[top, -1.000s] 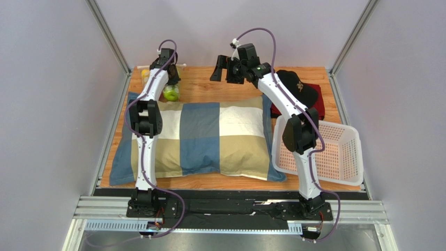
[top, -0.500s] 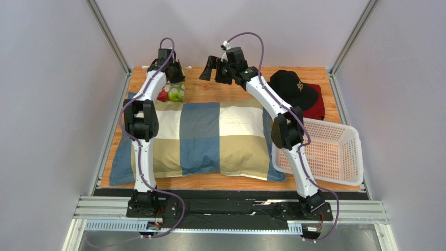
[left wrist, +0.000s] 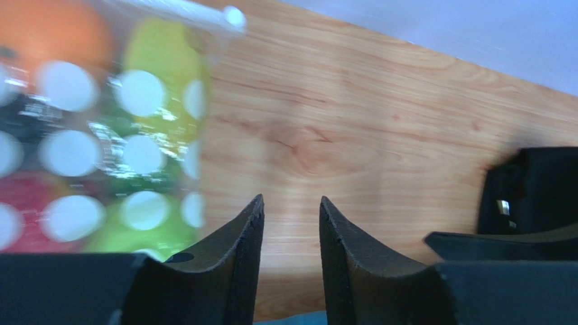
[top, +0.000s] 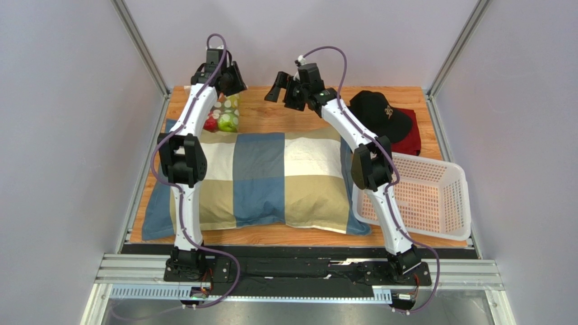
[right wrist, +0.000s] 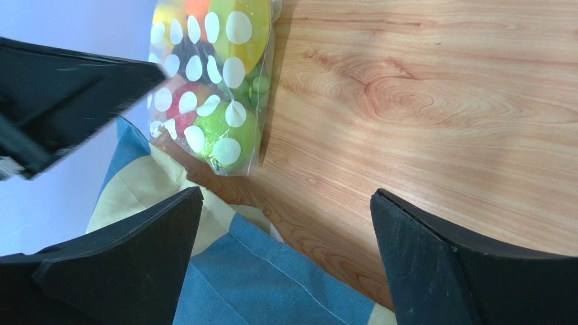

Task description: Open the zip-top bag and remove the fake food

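The zip-top bag [top: 225, 115] is clear with white dots and lies on the wooden table at the far left, just beyond the pillow. Through it the fake food shows: a green piece [right wrist: 227, 132], a red one [right wrist: 182, 101], a yellow one [right wrist: 241, 30] and an orange one [left wrist: 51, 30]. My left gripper [top: 230, 82] hovers above the bag, open, with bare wood between its fingers [left wrist: 247, 227]; the bag [left wrist: 102, 135] sits to their left. My right gripper [right wrist: 285, 193] stands wide open to the bag's right, holding nothing.
A large checked pillow [top: 271, 176] covers most of the table. A white perforated basket [top: 434, 196] sits at the right, with a black cap [top: 380, 112] on a red cloth [top: 410, 139] behind it. Metal frame posts stand at the far corners.
My left gripper went from shut to open, let go of the bag and rose toward the back. The bag settled on the table. The right gripper shifted left toward it.
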`<act>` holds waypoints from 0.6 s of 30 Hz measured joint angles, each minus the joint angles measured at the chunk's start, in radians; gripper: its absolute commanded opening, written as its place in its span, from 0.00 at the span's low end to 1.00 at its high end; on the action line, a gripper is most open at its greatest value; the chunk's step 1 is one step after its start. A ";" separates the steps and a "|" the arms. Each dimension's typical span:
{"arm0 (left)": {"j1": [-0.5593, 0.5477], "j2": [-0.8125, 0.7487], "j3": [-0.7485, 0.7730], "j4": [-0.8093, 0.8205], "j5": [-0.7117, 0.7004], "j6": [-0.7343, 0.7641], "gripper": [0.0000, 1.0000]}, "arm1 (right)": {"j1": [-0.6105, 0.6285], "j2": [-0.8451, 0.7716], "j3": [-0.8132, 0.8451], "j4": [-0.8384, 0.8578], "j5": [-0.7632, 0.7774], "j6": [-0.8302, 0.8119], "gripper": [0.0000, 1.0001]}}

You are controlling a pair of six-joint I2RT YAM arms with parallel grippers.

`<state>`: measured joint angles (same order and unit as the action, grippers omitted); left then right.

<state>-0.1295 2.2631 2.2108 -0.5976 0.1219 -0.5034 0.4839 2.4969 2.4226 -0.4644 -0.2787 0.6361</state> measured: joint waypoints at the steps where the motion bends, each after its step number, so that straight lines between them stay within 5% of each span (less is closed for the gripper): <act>1: 0.000 0.000 0.029 -0.030 -0.042 0.008 0.44 | -0.003 -0.001 -0.001 0.004 -0.001 0.000 1.00; 4: 0.015 -0.019 0.048 -0.075 -0.118 0.009 0.43 | -0.011 -0.012 -0.023 0.009 -0.006 0.001 1.00; 7: 0.079 -0.084 -0.055 -0.099 -0.126 -0.020 0.32 | -0.015 -0.023 -0.037 0.007 -0.016 0.002 1.00; 11: 0.230 -0.143 -0.182 -0.102 -0.108 -0.075 0.30 | -0.016 -0.043 -0.051 0.007 -0.040 0.004 1.00; 18: 0.401 -0.077 -0.073 -0.122 -0.093 -0.148 0.31 | -0.016 -0.051 -0.074 0.021 -0.076 0.004 1.00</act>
<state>0.2718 2.1860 2.1380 -0.7197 0.0284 -0.6510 0.4679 2.4462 2.3482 -0.4431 -0.3546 0.6399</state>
